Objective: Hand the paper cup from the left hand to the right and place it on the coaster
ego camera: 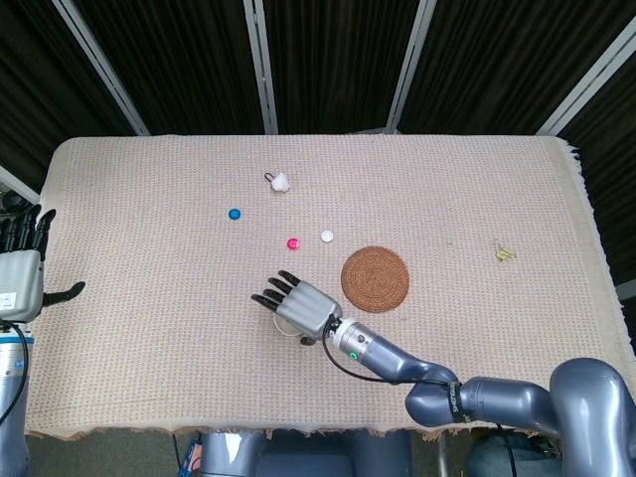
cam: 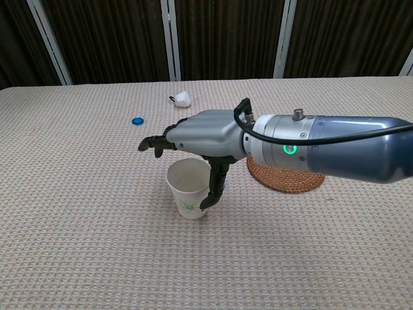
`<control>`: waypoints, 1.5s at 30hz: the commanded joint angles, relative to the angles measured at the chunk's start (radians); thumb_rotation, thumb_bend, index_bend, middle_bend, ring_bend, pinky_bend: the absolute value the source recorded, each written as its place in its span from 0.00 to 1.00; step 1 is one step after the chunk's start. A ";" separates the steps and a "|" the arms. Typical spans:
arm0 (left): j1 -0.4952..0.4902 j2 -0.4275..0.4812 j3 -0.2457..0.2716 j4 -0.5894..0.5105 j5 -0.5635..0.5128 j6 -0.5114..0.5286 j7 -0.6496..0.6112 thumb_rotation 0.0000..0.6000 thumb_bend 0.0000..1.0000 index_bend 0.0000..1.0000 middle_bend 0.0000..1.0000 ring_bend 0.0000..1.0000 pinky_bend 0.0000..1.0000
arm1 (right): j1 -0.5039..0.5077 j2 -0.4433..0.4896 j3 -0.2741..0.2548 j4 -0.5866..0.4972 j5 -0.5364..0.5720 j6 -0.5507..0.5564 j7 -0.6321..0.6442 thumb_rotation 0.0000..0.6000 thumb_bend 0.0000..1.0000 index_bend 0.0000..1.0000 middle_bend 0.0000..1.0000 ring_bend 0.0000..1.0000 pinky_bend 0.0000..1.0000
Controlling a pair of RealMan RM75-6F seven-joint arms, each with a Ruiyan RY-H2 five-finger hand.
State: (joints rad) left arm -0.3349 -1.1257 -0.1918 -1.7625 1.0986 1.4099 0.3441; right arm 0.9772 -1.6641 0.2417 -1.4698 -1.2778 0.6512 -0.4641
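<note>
The white paper cup [cam: 188,191] stands upright on the cloth, near the table's front middle. My right hand [cam: 201,137] hovers flat over its mouth with fingers stretched out to the left. Its thumb [cam: 216,186] hangs down along the cup's right side; I cannot tell whether it touches. From above, the right hand [ego camera: 298,304] hides part of the cup [ego camera: 285,325]. The round woven coaster [ego camera: 375,279] lies bare just right of the cup, partly behind the forearm in the chest view. My left hand [ego camera: 20,272] is at the table's left edge, fingers apart, holding nothing.
Small caps lie behind the cup: blue [ego camera: 235,214], pink [ego camera: 293,243], white [ego camera: 327,236]. A small white lump [ego camera: 282,181] sits further back, and a yellow clip [ego camera: 504,252] lies far right. My right forearm [cam: 335,148] crosses in front of the coaster.
</note>
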 commanded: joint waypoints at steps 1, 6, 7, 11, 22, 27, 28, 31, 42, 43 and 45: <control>0.000 0.005 -0.001 0.001 0.003 -0.008 -0.008 1.00 0.00 0.00 0.00 0.00 0.00 | 0.015 -0.021 -0.013 0.008 0.046 0.013 -0.042 1.00 0.09 0.10 0.21 0.13 0.08; 0.001 0.009 0.000 -0.001 0.010 -0.018 -0.016 1.00 0.00 0.00 0.00 0.00 0.00 | 0.016 -0.031 -0.021 0.004 0.068 0.047 -0.054 1.00 0.18 0.26 0.36 0.27 0.13; 0.001 0.009 0.001 -0.002 0.014 -0.018 -0.017 1.00 0.00 0.00 0.00 0.00 0.00 | 0.015 -0.035 -0.023 0.004 0.068 0.057 -0.053 1.00 0.19 0.27 0.37 0.28 0.13; 0.005 0.011 0.002 -0.006 0.021 -0.016 -0.020 1.00 0.00 0.00 0.00 0.00 0.00 | 0.011 -0.040 -0.028 0.003 0.060 0.089 -0.042 1.00 0.21 0.31 0.39 0.30 0.15; 0.007 0.018 0.003 -0.011 0.027 -0.030 -0.030 1.00 0.00 0.00 0.00 0.00 0.00 | 0.000 0.030 -0.004 -0.012 0.065 0.160 -0.034 1.00 0.21 0.31 0.39 0.30 0.17; 0.006 0.018 0.002 -0.009 0.025 -0.035 -0.031 1.00 0.00 0.00 0.00 0.00 0.00 | -0.015 0.073 0.003 0.023 0.102 0.179 -0.054 1.00 0.22 0.31 0.39 0.30 0.17; 0.005 0.018 0.001 -0.008 0.024 -0.038 -0.032 1.00 0.00 0.00 0.00 0.00 0.00 | -0.022 0.084 0.003 0.039 0.124 0.179 -0.056 1.00 0.22 0.30 0.39 0.30 0.17; 0.004 0.018 0.000 -0.007 0.021 -0.042 -0.031 1.00 0.00 0.00 0.00 0.00 0.00 | -0.035 0.104 -0.006 0.068 0.162 0.173 -0.065 1.00 0.22 0.30 0.39 0.30 0.17; 0.003 0.018 0.005 -0.008 0.029 -0.053 -0.030 1.00 0.00 0.00 0.00 0.00 0.00 | -0.088 0.155 -0.066 0.115 0.188 0.181 -0.040 1.00 0.22 0.30 0.39 0.29 0.17; 0.003 0.018 0.006 -0.008 0.030 -0.052 -0.029 1.00 0.00 0.00 0.00 0.00 0.00 | -0.093 0.163 -0.072 0.113 0.187 0.180 -0.035 1.00 0.22 0.30 0.39 0.29 0.17; 0.003 0.016 0.006 -0.008 0.029 -0.052 -0.026 1.00 0.00 0.00 0.00 0.00 0.00 | -0.100 0.175 -0.079 0.104 0.185 0.177 -0.023 1.00 0.22 0.30 0.39 0.29 0.17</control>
State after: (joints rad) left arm -0.3317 -1.1094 -0.1861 -1.7702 1.1280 1.3579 0.3176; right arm 0.8820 -1.4945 0.1673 -1.3613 -1.0905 0.8296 -0.4930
